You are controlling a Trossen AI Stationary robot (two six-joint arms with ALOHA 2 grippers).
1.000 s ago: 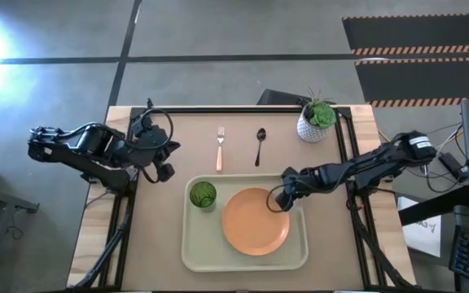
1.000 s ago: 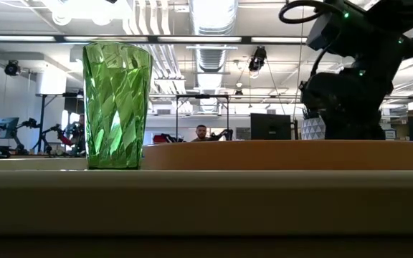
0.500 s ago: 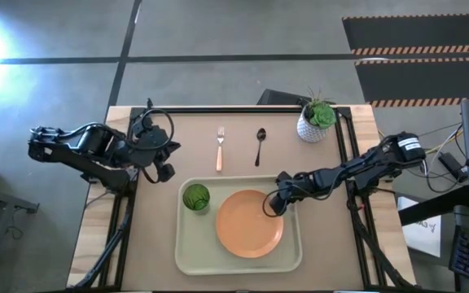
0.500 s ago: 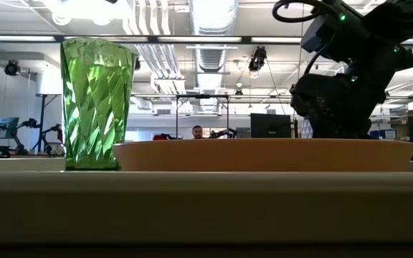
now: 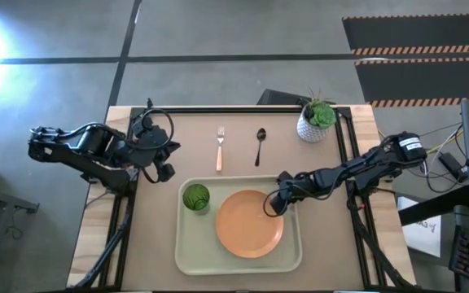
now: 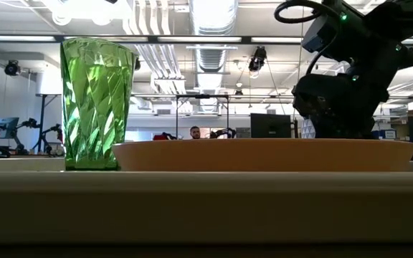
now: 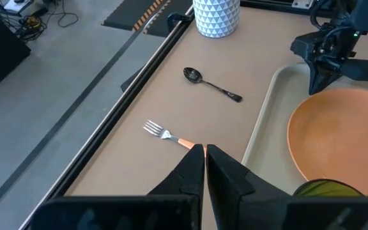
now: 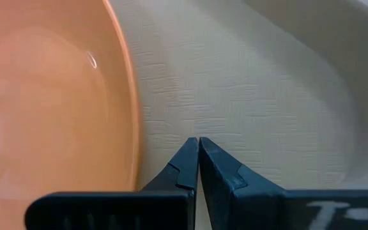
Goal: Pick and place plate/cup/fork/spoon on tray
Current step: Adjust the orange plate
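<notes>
- Your right gripper (image 5: 277, 203) sits low over the tray (image 5: 238, 262), just inside its far right part, with the fingers (image 8: 185, 167) pressed together and gripping nothing; in the right wrist view the tips meet over bare tray floor just beside the plate's rim.
- The plate (image 5: 250, 223) lies flat in the tray, right of centre, and its far right edge is just beside that gripper; you cannot tell from above whether the two touch.
- The cup (image 5: 195, 197) stands upright in the tray's far left corner, close to the plate but apart from it.
- Your left gripper (image 5: 164, 160) waits above the table (image 5: 194, 138) to the left of the tray, its fingers (image 7: 193, 167) closed together on nothing.
- The fork (image 5: 220, 147) lies on the table beyond the tray, tines pointing away from it.
- The spoon (image 5: 259, 145) lies just to the right of the fork, near it but not touching, bowl at the far end.
- A white potted plant (image 5: 315, 120) stands at the table's far right, well apart from the cutlery.
</notes>
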